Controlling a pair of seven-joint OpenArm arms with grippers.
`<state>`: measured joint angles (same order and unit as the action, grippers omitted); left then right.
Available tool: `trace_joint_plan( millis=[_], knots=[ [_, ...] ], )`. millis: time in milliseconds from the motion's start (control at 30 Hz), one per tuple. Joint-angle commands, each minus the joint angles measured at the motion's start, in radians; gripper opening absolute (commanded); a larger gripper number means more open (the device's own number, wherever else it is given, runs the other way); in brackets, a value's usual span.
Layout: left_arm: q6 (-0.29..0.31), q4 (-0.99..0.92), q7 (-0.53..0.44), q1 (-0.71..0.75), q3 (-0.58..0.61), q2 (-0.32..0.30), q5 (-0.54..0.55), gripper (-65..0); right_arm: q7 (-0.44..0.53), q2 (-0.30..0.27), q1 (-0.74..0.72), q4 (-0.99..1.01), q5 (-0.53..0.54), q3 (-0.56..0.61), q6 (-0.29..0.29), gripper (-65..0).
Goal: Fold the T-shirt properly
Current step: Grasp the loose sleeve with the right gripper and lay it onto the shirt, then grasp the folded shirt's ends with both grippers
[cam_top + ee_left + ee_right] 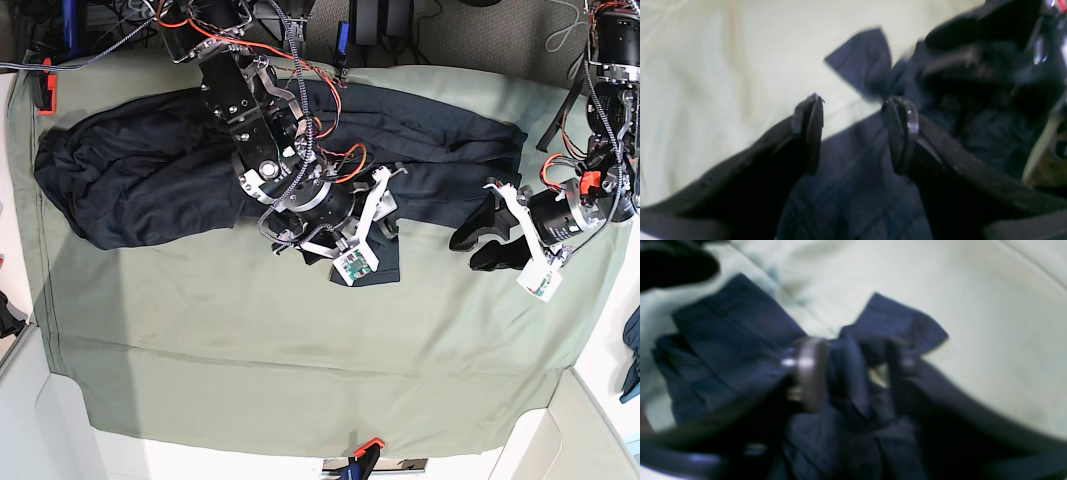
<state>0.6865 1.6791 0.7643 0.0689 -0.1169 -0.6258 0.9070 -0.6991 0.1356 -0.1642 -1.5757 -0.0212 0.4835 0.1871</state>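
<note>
Opening above a bunched sleeve, my right claw (853, 373) hovers over the T-shirt (150, 170), which sprawls across the far half of the green tablecloth (250, 350). I should draw it flat, unhurried. My left claw (853, 133) hovers released above the hem.

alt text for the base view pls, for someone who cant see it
Overhead: a dark T-shirt lies stretched across a green table cloth. The right gripper is raised over its lower edge mid-table; the left gripper hovers open near the shirt's other end.
</note>
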Motion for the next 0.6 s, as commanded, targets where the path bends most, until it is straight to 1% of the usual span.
trace_joint_plan(
  millis=[0,100,167,233,267,400,467,500,567],
  knots=[
    [0.012,0.010,-0.043,-0.016,-0.003,-0.001,-0.012,-31.4,0.019,0.014,-0.023,-0.037,-0.018,-0.005,-0.012,-28.2],
    [0.012,0.001,-0.105,-0.028,0.024,0.043,-0.109,-31.4,-0.022,0.007,-0.023,-0.098,-0.070,-0.026,-0.067,-28.3],
    [-0.025,-0.027,-0.114,-0.073,0.075,0.073,-0.186,-31.4,-0.037,-0.011,-0.023,-0.153,-0.104,-0.048,-0.097,-28.3],
    [-0.063,-0.094,-0.115,-0.146,0.144,0.102,-0.267,-31.4,-0.056,-0.034,-0.023,-0.206,-0.143,-0.081,-0.125,-28.3],
    [-0.076,-0.139,-0.117,-0.184,0.180,0.116,-0.290,-31.4,-0.071,-0.045,-0.023,-0.227,-0.162,-0.101,-0.134,-28.3],
    [-0.081,-0.344,-0.137,-0.320,0.288,0.174,-0.332,-31.4,-0.125,-0.085,-0.015,-0.250,-0.194,-0.206,-0.170,-28.3],
    [-0.087,-0.447,-0.158,-0.374,0.313,0.201,-0.366,-31.4,-0.124,-0.101,0.005,-0.256,-0.208,-0.265,-0.186,-28.3],
    [-0.101,-0.495,-0.158,-0.396,0.317,0.215,-0.373,-31.4,-0.124,-0.109,0.017,-0.265,-0.207,-0.293,-0.190,-28.3],
    [-0.103,-0.575,-0.158,-0.427,0.317,0.240,-0.380,-31.4,-0.124,-0.127,0.045,-0.286,-0.206,-0.346,-0.192,-28.3]
  ],
)
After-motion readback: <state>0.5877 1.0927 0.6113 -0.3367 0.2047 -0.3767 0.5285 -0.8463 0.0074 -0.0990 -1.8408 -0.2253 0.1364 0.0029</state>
